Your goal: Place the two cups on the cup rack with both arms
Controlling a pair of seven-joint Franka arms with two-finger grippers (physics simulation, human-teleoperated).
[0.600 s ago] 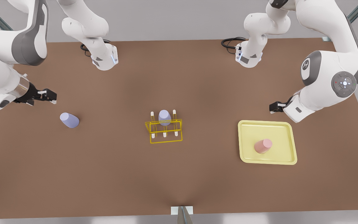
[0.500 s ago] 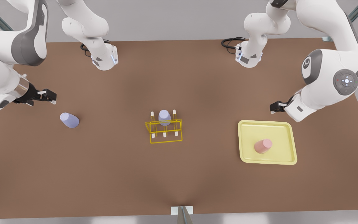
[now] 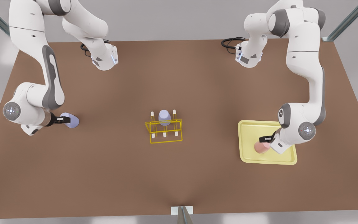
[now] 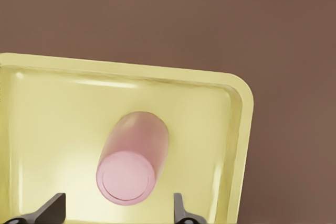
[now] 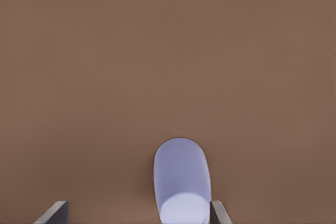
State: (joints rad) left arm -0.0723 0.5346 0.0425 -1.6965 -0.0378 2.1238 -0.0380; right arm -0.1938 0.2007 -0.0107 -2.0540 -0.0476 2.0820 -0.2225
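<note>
Both arms have swung down since a moment back: your left gripper [image 3: 265, 139] now straddles the pink cup [image 3: 261, 147] on the tray [image 3: 247, 155], fingers spread, nothing gripped. The right gripper [image 3: 63, 119], also spread, flanks the lavender cup [image 3: 71, 121] off-centre, so nudge sideways before you close; the cup rack [image 3: 165, 130] sits well apart.

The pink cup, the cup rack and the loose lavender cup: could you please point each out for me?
pink cup [image 4: 134, 163], left wrist view, on its upturned flat base.
cup rack [image 3: 165, 132], front view, on its yellow wire frame.
loose lavender cup [image 5: 181, 179], right wrist view, on its side wall.
</note>
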